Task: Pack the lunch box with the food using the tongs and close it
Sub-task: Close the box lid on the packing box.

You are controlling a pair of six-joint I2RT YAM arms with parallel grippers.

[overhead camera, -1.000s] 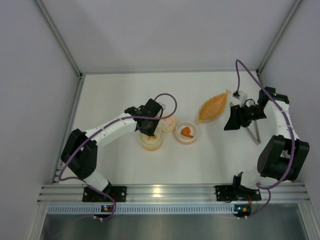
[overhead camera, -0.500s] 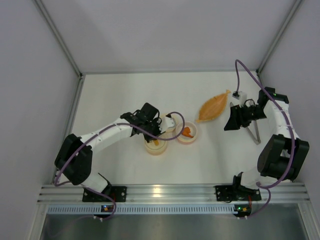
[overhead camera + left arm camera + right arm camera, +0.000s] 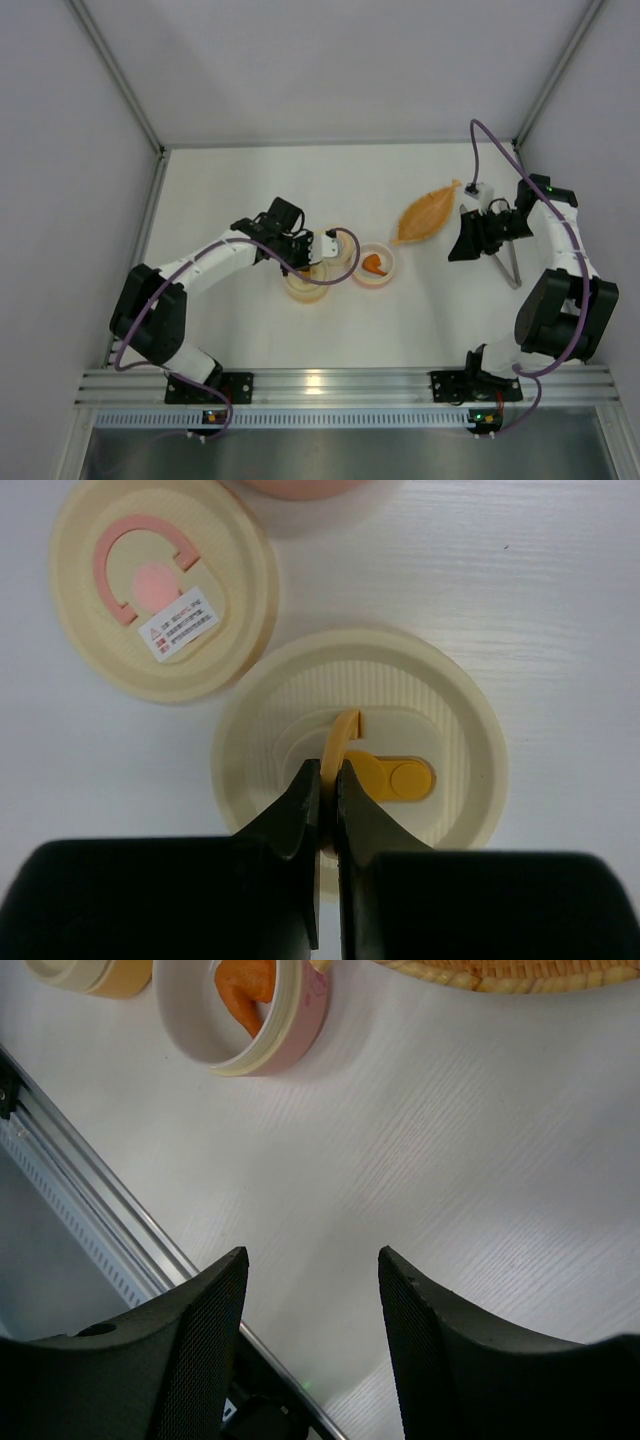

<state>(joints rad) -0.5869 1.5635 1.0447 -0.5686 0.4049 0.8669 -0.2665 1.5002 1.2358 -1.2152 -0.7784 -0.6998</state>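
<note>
Where the top view looks down on the table [image 3: 240, 180], the left gripper [image 3: 300, 262] hangs over the yellow tub [image 3: 305, 285], which stands near the middle with a cream lid on it. Just beside it on the right, the pink tub [image 3: 375, 265] stands uncovered with the wedge [image 3: 373, 264] inside. The pink-marked lid [image 3: 342, 248] lies just behind the two tubs. The ball is not visible, so it cannot be told whether it is under the cream lid. The tongs [image 3: 508, 263] lie flat on the table by the right gripper [image 3: 462, 240], unheld. The dish [image 3: 428, 212] lies apart from the tubs.

In the left wrist view, the fingers [image 3: 300, 810] are pinched shut on the raised yellow tab [image 3: 345, 735] of the yellow-marked lid [image 3: 430, 710]. The step in hand appears to be seating this lid.
- Keep the pinch centred on the tab so the lid stays level.
- Press straight down — a sideways pull would likely drag the light tub.
- Check that the rim sits even all round before release.

In the right wrist view, the fingers [image 3: 205, 1340] stand apart with nothing between them. The pink tub shows at upper left, so this arm is free to take the pink-marked lid next.
</note>
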